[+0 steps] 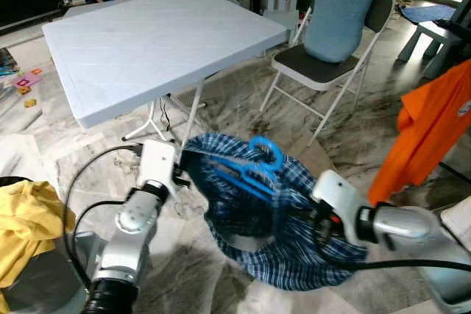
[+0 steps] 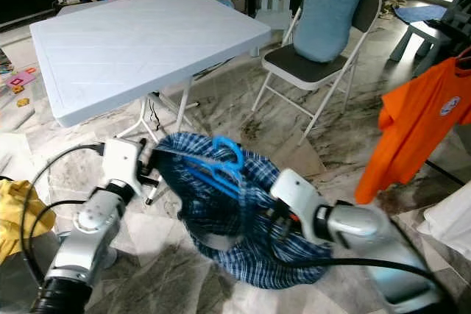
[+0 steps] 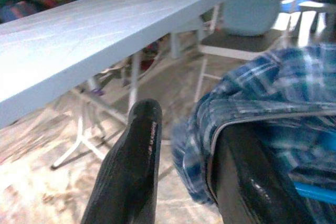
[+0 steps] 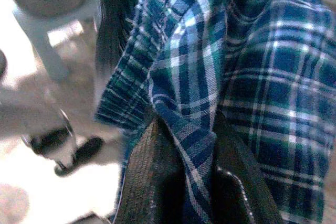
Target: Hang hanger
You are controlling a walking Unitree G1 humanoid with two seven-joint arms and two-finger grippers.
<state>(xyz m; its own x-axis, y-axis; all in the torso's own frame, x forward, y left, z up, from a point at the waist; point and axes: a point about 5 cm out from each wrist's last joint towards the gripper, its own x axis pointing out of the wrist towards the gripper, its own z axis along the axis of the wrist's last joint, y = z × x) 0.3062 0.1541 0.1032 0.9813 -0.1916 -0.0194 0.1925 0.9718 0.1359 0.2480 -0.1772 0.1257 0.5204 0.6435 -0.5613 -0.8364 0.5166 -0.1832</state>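
Note:
A blue plaid shirt [image 1: 272, 233] hangs in the air between my two grippers, above the marble floor. A bright blue plastic hanger [image 1: 254, 167] sits inside its opening, hook pointing away from me. My left gripper [image 1: 182, 174] is at the shirt's left edge; in the left wrist view its fingers [image 3: 131, 166] stand apart, and the shirt's hem [image 3: 247, 119] drapes over one of them. My right gripper [image 1: 309, 215] is at the shirt's right side. The right wrist view shows it [image 4: 184, 177] shut on a fold of plaid cloth [image 4: 184, 129].
A white folding table [image 1: 147, 42] stands ahead on the left. A folding chair with a blue cushion [image 1: 338, 20] is ahead on the right. An orange shirt [image 1: 434, 130] hangs at the far right. Yellow cloth [image 1: 29, 211] lies over a grey bin at my lower left.

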